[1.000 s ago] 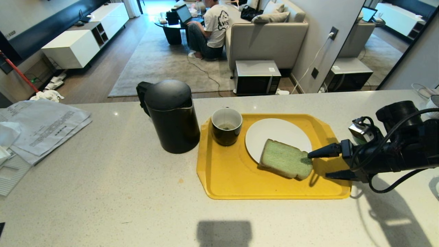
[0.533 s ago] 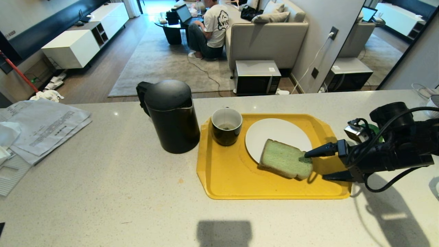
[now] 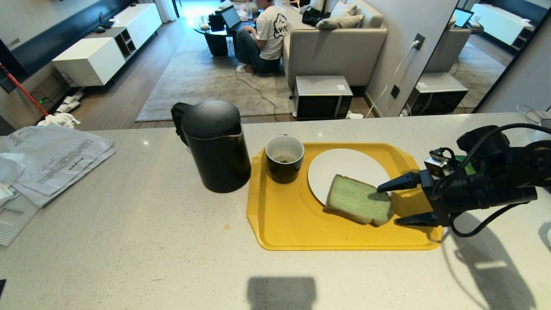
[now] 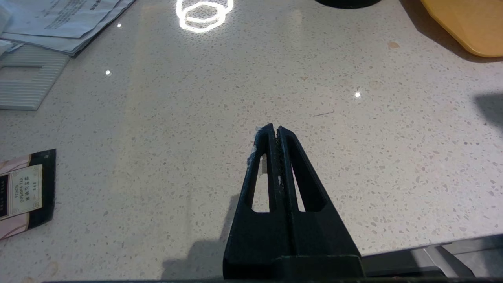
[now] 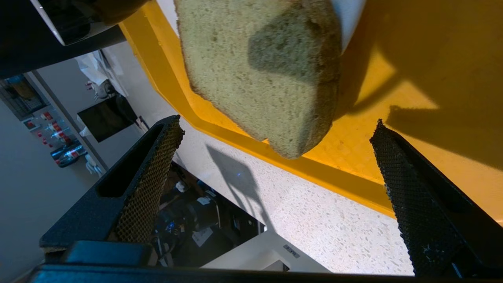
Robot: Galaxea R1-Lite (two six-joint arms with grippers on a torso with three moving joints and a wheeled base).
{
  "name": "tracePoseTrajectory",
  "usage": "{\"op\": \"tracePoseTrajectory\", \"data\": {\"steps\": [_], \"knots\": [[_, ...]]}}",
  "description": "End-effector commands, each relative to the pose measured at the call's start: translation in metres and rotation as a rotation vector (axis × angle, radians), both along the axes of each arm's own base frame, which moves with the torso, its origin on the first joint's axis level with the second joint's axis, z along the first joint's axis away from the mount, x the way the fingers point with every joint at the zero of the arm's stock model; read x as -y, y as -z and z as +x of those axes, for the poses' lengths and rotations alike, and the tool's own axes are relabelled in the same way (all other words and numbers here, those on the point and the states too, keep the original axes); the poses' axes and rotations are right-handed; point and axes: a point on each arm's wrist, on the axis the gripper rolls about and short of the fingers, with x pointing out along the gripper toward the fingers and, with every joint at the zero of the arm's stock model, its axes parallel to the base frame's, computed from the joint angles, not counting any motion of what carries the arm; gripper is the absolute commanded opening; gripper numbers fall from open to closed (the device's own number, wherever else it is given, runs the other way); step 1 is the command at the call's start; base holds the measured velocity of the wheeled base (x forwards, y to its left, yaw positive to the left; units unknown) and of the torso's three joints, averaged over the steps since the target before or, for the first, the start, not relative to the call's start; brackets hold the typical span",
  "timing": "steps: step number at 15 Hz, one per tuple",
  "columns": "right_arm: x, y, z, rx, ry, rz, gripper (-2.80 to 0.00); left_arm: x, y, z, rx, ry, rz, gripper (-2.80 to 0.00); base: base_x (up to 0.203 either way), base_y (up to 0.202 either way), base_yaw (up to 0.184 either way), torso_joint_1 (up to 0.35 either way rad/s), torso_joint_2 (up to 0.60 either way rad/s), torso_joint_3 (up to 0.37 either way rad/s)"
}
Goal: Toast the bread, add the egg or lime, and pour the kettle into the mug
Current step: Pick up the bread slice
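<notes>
Head view shows the right gripper point(image 3: 391, 204) at the right side of the tray point(image 3: 292, 228), its two fingers spread wide and holding nothing, pointing to the left at the bread point(image 3: 358, 205). One finger is over the far right corner of the slice and the other is near its near right corner, so the bread lies just left of the fingertips and partly between them, but I cannot tell if they touch it. Its long axis runs from far left to near right. It lies flat, half on the plate point(image 3: 344, 165) and half on the tray floor. In my judgement the right arm is much nearer for this grasp; the left gripper point(image 4: 275, 131) is pressed closed and empty over the bare counter point(image 3: 129, 241). On the tray also stands the mug point(image 3: 284, 158), with only a small dark rest at the bottom. Just left of the tray stands the kettle point(image 3: 213, 144), lid closed
</notes>
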Motion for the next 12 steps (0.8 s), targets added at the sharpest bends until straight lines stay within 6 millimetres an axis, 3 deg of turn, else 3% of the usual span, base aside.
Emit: {"op": "tracePoseTrajectory", "data": {"steps": [1, 12], "knots": [[-0.0004, 0.0084, 0.0046, -0.03, -0.005, 0.011, 0.0, 0.0, 0.0, -0.0001, 0.001, 0.0, 0.001, -2.8, 0.0, 0.0, 0.0, 0.0, 0.0, 0.0], [-0.0017, 0.004, 0.0088, -0.059, -0.033, 0.093, 0.0, 0.0, 0.0, -0.0001, 0.001, 0.0, 0.001, -2.8, 0.0, 0.0, 0.0, 0.0, 0.0, 0.0]]}}
